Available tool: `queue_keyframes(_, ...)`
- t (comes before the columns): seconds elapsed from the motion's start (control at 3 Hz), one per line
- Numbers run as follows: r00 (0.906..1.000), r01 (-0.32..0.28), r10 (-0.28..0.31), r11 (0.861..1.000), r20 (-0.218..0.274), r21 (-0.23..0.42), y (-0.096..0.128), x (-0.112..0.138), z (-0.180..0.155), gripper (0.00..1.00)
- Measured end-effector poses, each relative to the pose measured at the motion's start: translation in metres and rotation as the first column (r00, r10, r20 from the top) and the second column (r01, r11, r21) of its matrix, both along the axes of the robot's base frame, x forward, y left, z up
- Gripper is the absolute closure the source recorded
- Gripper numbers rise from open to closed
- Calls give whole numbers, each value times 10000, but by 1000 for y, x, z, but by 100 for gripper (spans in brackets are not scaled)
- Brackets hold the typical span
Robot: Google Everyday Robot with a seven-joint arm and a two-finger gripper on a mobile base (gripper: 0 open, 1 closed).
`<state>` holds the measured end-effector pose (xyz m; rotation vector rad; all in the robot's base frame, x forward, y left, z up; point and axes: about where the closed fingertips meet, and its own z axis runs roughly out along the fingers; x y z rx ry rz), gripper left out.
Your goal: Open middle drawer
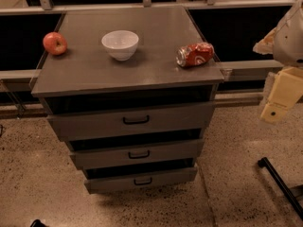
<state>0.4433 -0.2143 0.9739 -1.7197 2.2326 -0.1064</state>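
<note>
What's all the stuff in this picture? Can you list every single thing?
apple: one, red, left side of the cabinet top
bowl: one, white, upright, middle of the cabinet top
can: one, red, crushed, on its side, right of the cabinet top
cabinet: one, grey, centre of view
top drawer: one, grey, black handle, highest
middle drawer: one, grey, black handle, between the other two
bottom drawer: one, grey, black handle, lowest
floor: one, speckled tan, under the cabinet
black bar: one, on the floor, lower right
gripper: one, cream-yellow, right edge, apart from the cabinet
</note>
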Motion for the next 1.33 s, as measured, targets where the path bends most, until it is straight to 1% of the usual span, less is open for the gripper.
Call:
queue_keyframes(0.33,10000,-64,65,9998,-42,183,10,4,-24,0)
queue_keyframes(0.67,9970,-222,297,9944,-719,1035,49,12,-112,0)
queue_keyframes(1.0,9933,-268,391,9934,-1089,1113,58,9,-159,0)
queue_keyframes(1.33,9879,-719,867,9907,-1286,1158,69,15,-173,0)
